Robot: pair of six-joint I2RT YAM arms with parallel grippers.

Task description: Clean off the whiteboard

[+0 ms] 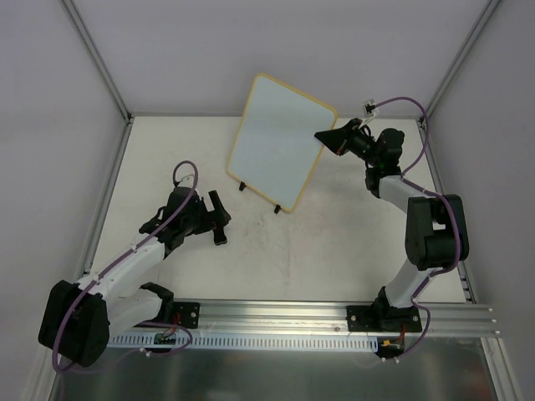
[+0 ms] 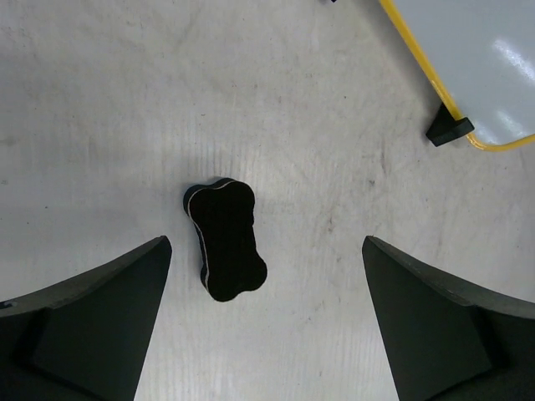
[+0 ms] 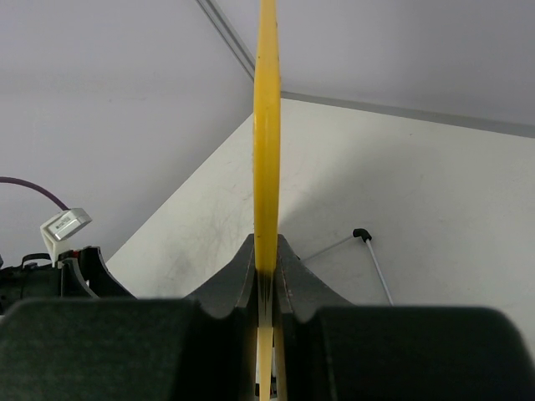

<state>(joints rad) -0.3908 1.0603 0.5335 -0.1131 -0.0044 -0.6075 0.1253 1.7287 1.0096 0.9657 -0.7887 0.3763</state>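
The whiteboard [image 1: 280, 142], white with a thin yellow rim, stands tilted on two small black feet at the back middle of the table; its face looks blank. My right gripper [image 1: 324, 135] is shut on its right edge, and the right wrist view shows the yellow rim [image 3: 267, 125] edge-on, pinched between the fingers [image 3: 238, 276]. A black bone-shaped eraser [image 2: 226, 242] lies flat on the table. My left gripper [image 2: 265, 242] hangs open over it, the eraser nearer the left finger and touching neither. The whiteboard's corner [image 2: 493, 67] and one foot [image 2: 449, 129] show at upper right.
Grey enclosure walls and metal posts [image 1: 99, 58] surround the white table. An aluminium rail [image 1: 276, 313] carrying both arm bases runs along the near edge. The thin metal rod with a black corner piece behind the board is part of its rear support stand.
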